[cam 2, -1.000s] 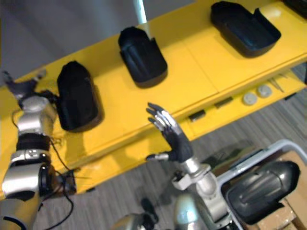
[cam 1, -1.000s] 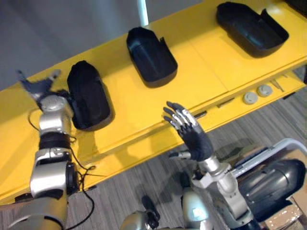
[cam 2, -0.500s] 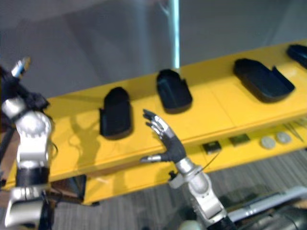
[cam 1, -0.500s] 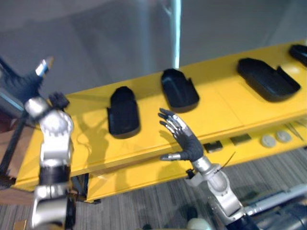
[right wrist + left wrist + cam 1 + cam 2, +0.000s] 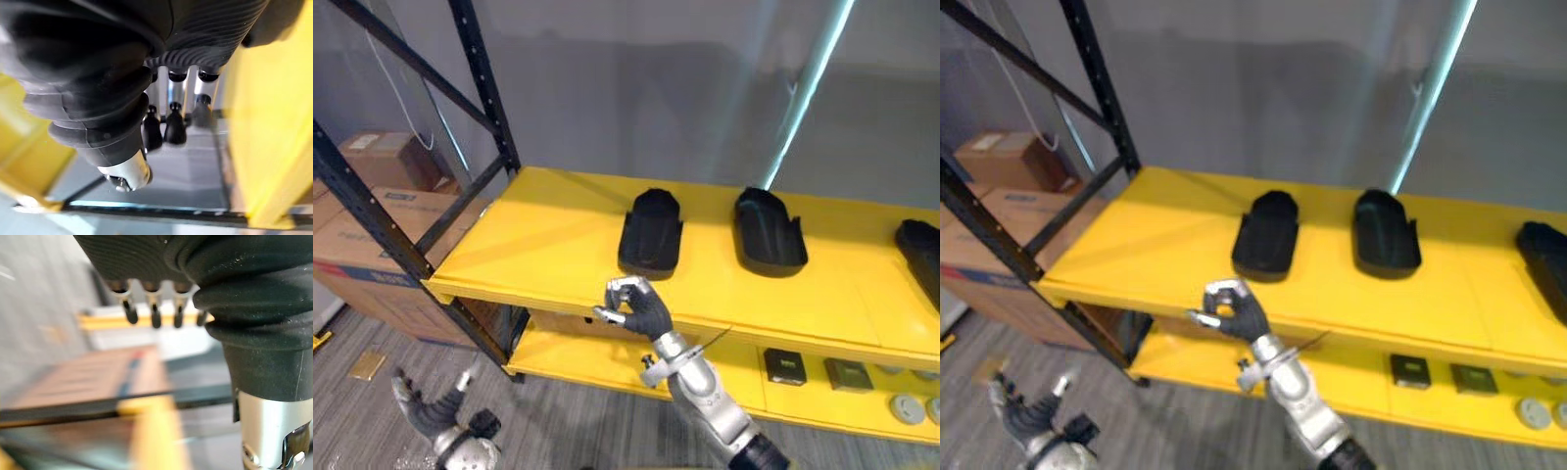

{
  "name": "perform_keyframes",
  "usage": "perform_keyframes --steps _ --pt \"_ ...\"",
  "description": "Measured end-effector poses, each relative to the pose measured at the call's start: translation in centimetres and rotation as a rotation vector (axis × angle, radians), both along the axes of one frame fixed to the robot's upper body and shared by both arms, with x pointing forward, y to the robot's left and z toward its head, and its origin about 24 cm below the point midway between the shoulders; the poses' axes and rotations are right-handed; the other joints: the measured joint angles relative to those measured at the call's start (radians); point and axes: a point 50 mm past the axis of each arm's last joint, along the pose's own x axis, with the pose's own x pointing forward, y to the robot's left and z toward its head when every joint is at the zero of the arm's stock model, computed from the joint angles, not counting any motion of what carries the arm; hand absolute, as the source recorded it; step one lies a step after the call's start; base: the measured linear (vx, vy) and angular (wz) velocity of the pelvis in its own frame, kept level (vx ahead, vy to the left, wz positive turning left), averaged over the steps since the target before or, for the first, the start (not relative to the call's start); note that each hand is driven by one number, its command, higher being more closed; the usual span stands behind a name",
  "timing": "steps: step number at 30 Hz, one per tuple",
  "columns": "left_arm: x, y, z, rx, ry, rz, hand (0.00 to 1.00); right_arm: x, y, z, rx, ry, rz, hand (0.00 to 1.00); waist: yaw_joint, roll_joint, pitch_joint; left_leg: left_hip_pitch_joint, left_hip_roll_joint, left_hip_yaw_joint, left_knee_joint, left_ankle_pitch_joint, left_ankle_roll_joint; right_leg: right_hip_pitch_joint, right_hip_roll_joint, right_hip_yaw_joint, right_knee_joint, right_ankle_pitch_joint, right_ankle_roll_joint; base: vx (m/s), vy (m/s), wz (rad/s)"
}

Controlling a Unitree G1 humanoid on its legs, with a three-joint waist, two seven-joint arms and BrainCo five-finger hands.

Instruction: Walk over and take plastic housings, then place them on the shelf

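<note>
Though gripped by neither hand, plastic housings (image 5: 769,233): three dark shells side by side on the yellow shelf (image 5: 538,230), long axes running front to back.
Right hand (image 5: 631,305): just short of the shelf's front edge, fingers curled against the thumb, clasping nothing.
Left hand (image 5: 429,411): in the air well above the floor, fingers loosely spread, empty.
Key relation: nearest housing (image 5: 651,233) straight beyond the right hand, wide end toward it; left hand well apart.
Judgement: probably between placements, another housing to fetch.
</note>
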Motion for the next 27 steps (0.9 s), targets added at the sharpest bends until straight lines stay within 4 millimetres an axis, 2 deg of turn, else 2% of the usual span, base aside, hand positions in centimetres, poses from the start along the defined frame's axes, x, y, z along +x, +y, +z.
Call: perform_keyframes --steps 5,7,8,10,12,15,20,27 --pt "0.0 -1.8 -2.6 -0.078 0.104 -0.13 0.0 1.4 0.6 -1.0 -0.091 0.026 -0.077 1.0 0.017 -0.009 0.036 0.0 0.002 -0.025 0.008 0.0 0.001 0.019 0.001 -0.022 0.0 0.0 -0.002 0.04 0.005 0.13" --pt "0.1 -2.8 -3.4 -0.12 0.133 -0.203 0.0 2.7 1.1 -0.5 -0.122 -0.003 -0.128 1.0 0.022 -0.009 0.075 -0.002 0.004 -0.027 0.021 -0.004 0.004 0.024 0.001 -0.022 0.0 0.0 -0.003 0.0 0.0 0.0" --pt "0.0 -3.0 -3.7 -0.131 0.143 -0.223 0.0 3.0 1.2 -0.4 -0.132 -0.008 -0.142 1.0 0.023 0.001 0.087 -0.002 0.004 -0.028 0.021 -0.004 0.004 0.024 0.001 -0.022 0.0 0.0 -0.003 0.0 0.0 0.0" --pt "-0.2 -3.8 -4.4 -0.168 0.171 -0.268 0.0 3.9 1.0 -0.3 -0.152 -0.017 -0.194 1.0 0.025 0.002 0.099 -0.005 0.004 -0.031 0.022 -0.006 0.002 0.024 0.001 -0.024 0.0 -0.001 -0.004 0.0 0.008 0.04" --pt "-0.5 -4.5 -5.1 -0.208 0.202 -0.315 0.0 5.1 0.3 0.1 -0.154 -0.026 -0.266 1.0 0.036 0.012 0.12 -0.019 0.004 -0.039 0.029 -0.007 0.0 0.016 0.001 -0.028 0.0 -0.001 -0.004 0.03 0.013 0.09" --pt "-1.2 -4.7 -5.8 -0.243 0.234 -0.332 0.0 6.2 -0.9 0.3 -0.153 -0.009 -0.341 1.0 0.05 0.018 0.139 -0.022 0.005 -0.044 0.038 -0.007 0.003 0.02 0.002 -0.031 0.0 -0.004 -0.001 0.04 0.006 0.06" --pt "-2.2 -4.7 -6.8 -0.341 0.262 -0.335 0.0 7.1 -1.9 0.3 -0.155 0.014 -0.414 1.0 0.068 0.015 0.154 -0.016 0.002 -0.049 0.037 -0.009 0.003 0.034 -0.002 -0.045 0.001 -0.01 0.008 0.05 0.016 0.08" --pt "-4.3 -4.3 -8.1 -0.447 0.332 -0.301 0.0 7.7 -2.3 -0.1 -0.167 0.065 -0.467 1.0 0.071 0.021 0.178 -0.005 -0.002 -0.048 0.036 -0.012 0.006 0.033 -0.016 -0.046 0.039 -0.032 0.016 0.0 0.013 0.0"
